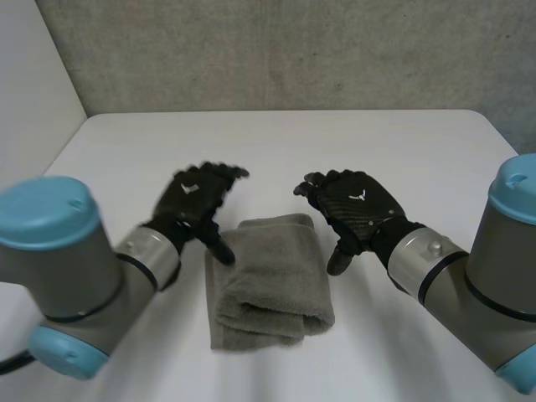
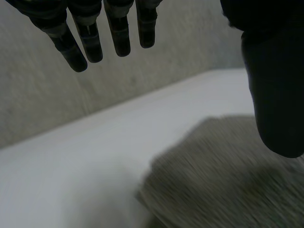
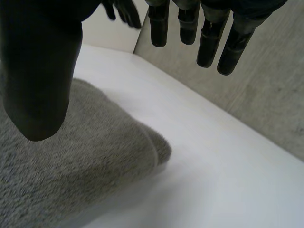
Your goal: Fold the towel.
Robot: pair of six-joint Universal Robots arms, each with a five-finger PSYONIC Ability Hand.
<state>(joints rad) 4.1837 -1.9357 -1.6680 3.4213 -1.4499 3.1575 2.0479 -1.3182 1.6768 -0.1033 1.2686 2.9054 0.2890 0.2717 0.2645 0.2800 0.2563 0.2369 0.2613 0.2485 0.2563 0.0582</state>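
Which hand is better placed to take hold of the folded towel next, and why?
Left, probably: the left hand has its thumb over the towel at one edge, while the right hand hangs just beside the opposite edge. Both hands are open.

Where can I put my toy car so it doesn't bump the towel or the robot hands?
It's crowded in the middle: the towel sits between the left robot hand and the right robot hand. The widest bare table lies beyond them, up to the grey wall.
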